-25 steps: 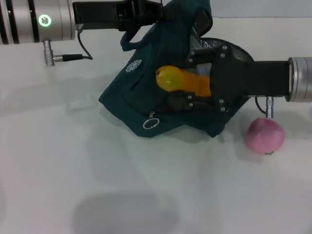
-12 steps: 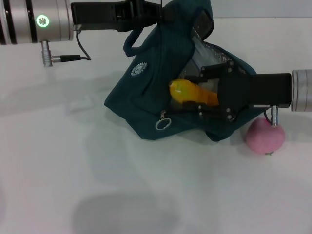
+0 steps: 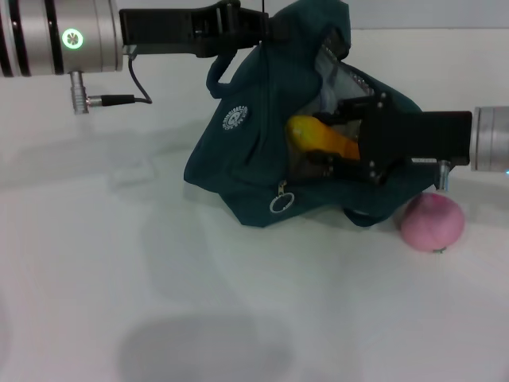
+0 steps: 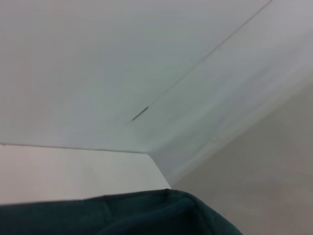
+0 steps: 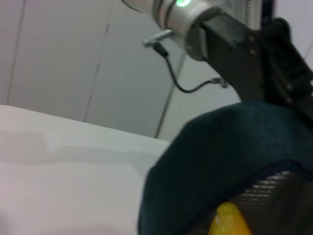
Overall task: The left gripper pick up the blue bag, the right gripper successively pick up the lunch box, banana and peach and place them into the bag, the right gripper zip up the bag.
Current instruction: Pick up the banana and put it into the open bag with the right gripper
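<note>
The blue bag (image 3: 246, 159) hangs tilted, its base resting on the table; my left gripper (image 3: 266, 24) is shut on its top edge. My right gripper (image 3: 330, 147) reaches in from the right and is shut on the banana (image 3: 318, 137), holding it in the bag's open mouth against the silver lining. The peach (image 3: 432, 222) lies on the table just right of the bag, below the right arm. The lunch box is not visible. The right wrist view shows the banana's tip (image 5: 227, 220), the bag's rim (image 5: 220, 156) and the left gripper (image 5: 274, 54) above it. The left wrist view shows bag fabric (image 4: 146, 215) only along its bottom edge.
A metal zipper ring (image 3: 281, 202) hangs at the bag's lower front. The white table (image 3: 119, 278) stretches to the left and front of the bag. The left arm's cable plug (image 3: 79, 102) hangs at the far left.
The bag has swung to the right. My right gripper has moved right and down with the banana, which now sits deeper in the bag's mouth. The peach has not moved.
</note>
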